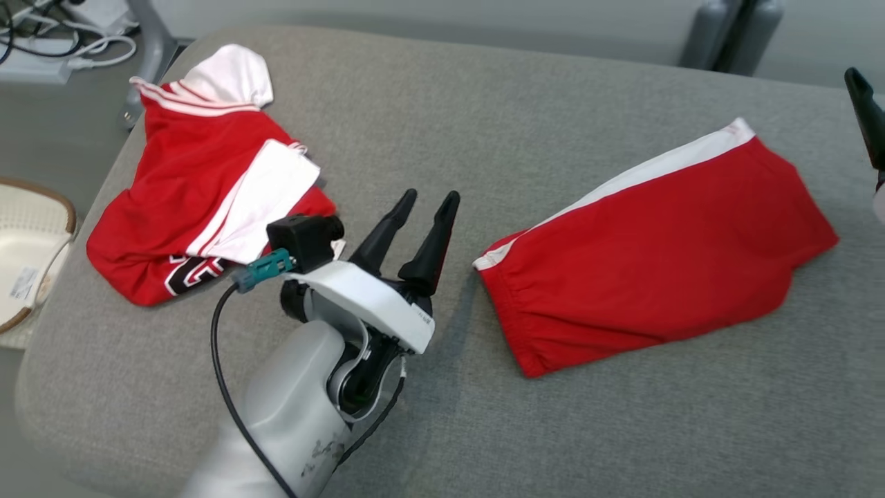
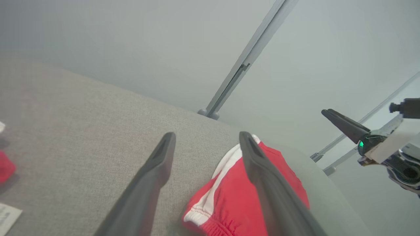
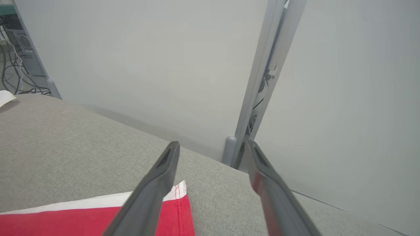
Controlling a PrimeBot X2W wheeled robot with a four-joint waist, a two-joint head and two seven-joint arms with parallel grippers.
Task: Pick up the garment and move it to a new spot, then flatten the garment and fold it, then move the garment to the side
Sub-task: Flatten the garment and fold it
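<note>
The garment, a pair of red shorts (image 1: 657,256) with a white side stripe, lies folded flat on the right half of the grey padded surface (image 1: 484,104). My left gripper (image 1: 430,200) hovers just left of its waistband, open, with nothing between the fingers. In the left wrist view the left gripper (image 2: 207,136) stands open above the shorts' waistband corner (image 2: 229,196). My right gripper (image 3: 212,146) is open in the air to the right of the shorts. One of its dark fingers (image 1: 864,117) shows at the right edge of the head view.
A crumpled red and white jersey (image 1: 193,180) lies at the surface's far left. A pale basket (image 1: 28,235) sits on the floor beyond the left edge, with cables (image 1: 55,41) behind it. Bare grey fabric stretches between and in front of the two garments.
</note>
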